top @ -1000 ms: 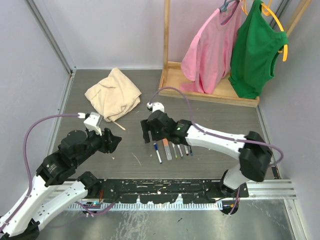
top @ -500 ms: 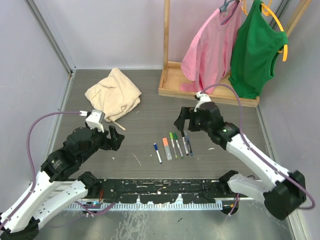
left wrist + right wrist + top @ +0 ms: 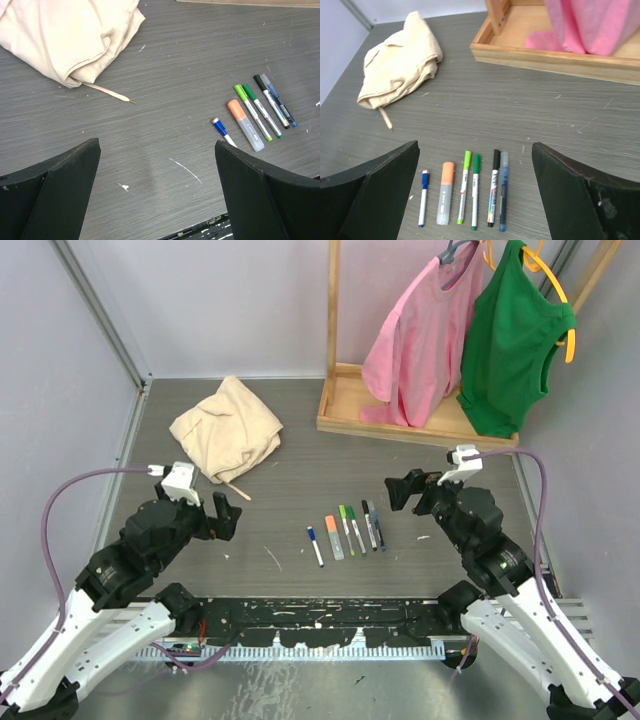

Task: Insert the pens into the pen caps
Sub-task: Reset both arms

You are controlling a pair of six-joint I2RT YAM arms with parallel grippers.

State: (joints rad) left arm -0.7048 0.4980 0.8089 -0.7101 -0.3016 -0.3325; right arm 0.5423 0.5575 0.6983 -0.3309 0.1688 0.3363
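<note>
Six marker pens lie side by side in a row on the grey wood-grain table. They are well apart from the crumpled cream cloth, on its arm-facing side. Short plastic caps in blue, orange, two greens and black sit on their far ends. A thin tan stick pokes out from the cloth's near edge. The left gripper hangs near that stick and the right gripper is beyond the pens from the cloth. Both have their fingers spread wide and grasp nothing.

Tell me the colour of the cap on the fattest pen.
Orange cap, clearest in the right wrist view.
</note>
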